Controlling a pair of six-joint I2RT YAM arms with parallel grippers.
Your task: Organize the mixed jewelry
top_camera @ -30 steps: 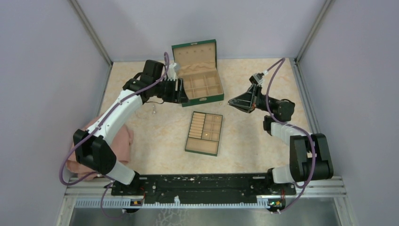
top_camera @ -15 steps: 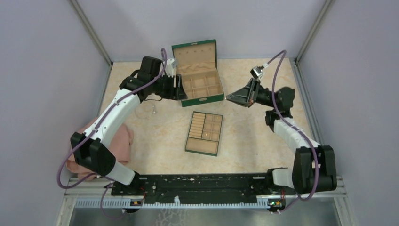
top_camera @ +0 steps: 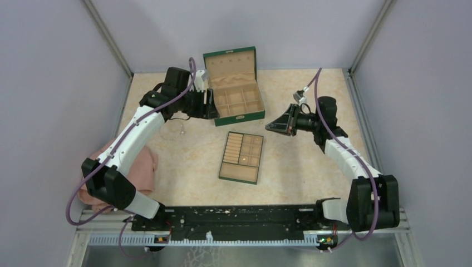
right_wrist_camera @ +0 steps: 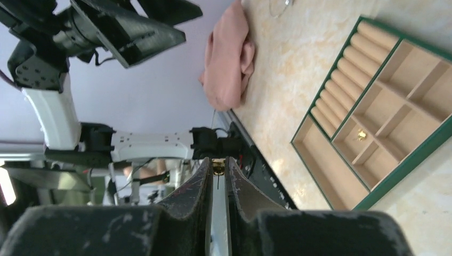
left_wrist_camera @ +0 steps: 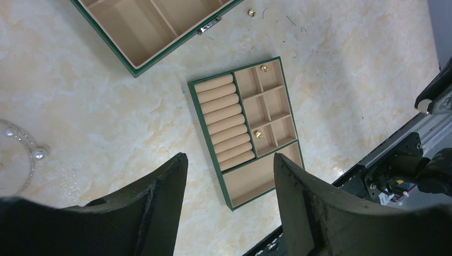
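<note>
Right arm (top_camera: 340, 151) has swung nearer the tray (top_camera: 239, 173), jaws pinching a tiny gold stud (right_wrist_camera: 217, 168) by its head, light and slippery; left jaws spread wide by the green box (top_camera: 240, 118)

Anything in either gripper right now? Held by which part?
Right gripper pinches a tiny gold stud-like jewelry piece, seemingly by its gold head, at the very tip of the jaws; its thin pin trails back into the gap. Left gripper is open and empty.
</note>
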